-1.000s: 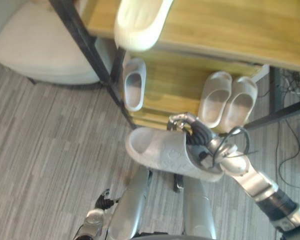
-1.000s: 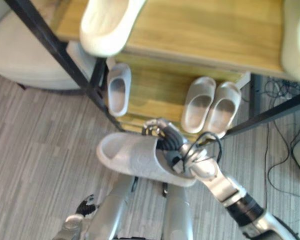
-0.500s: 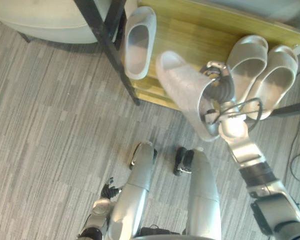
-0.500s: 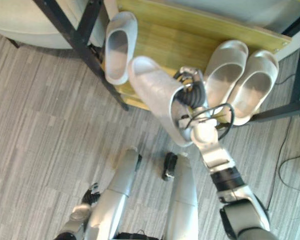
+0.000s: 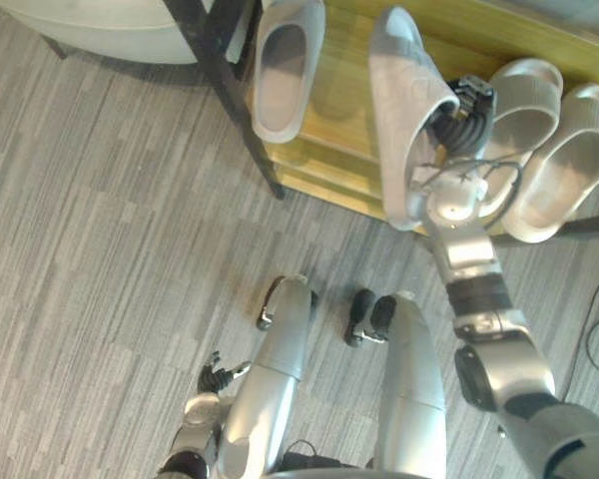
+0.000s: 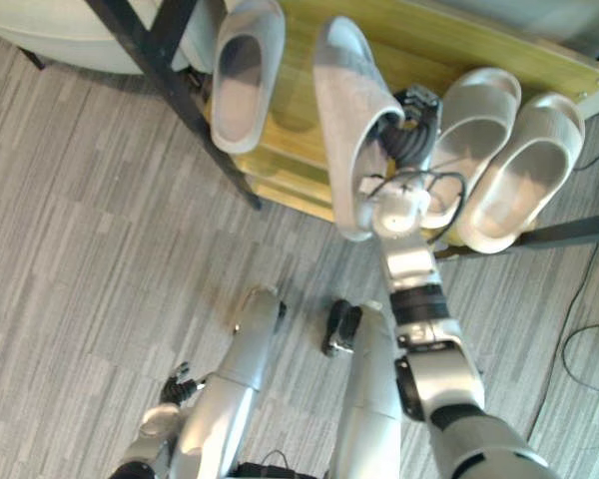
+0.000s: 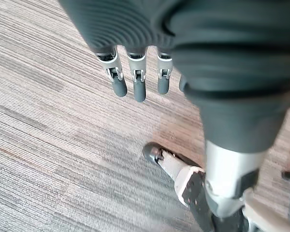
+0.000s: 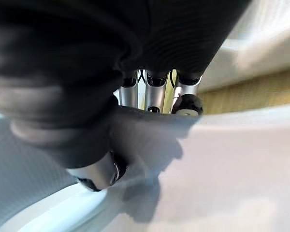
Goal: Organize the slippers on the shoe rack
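A light grey slipper hangs over the bottom wooden shelf of the shoe rack, toe pointing away from me. My right hand is shut on its strap, with the thumb tucked inside and the fingers on the outside. Its matching grey slipper lies on the shelf to the left. A pair of beige slippers lies to the right of the hand. My left hand hangs by my side over the floor, fingers straight and holding nothing.
A black rack post runs down just left of the lying grey slipper. A pale round seat stands at the top left. Grey striped carpet covers the floor in front of the rack.
My right hand has carried the grey slipper forward and to the right over the bottom shelf, turning it so its toe points toward the back. The camera has tilted down.
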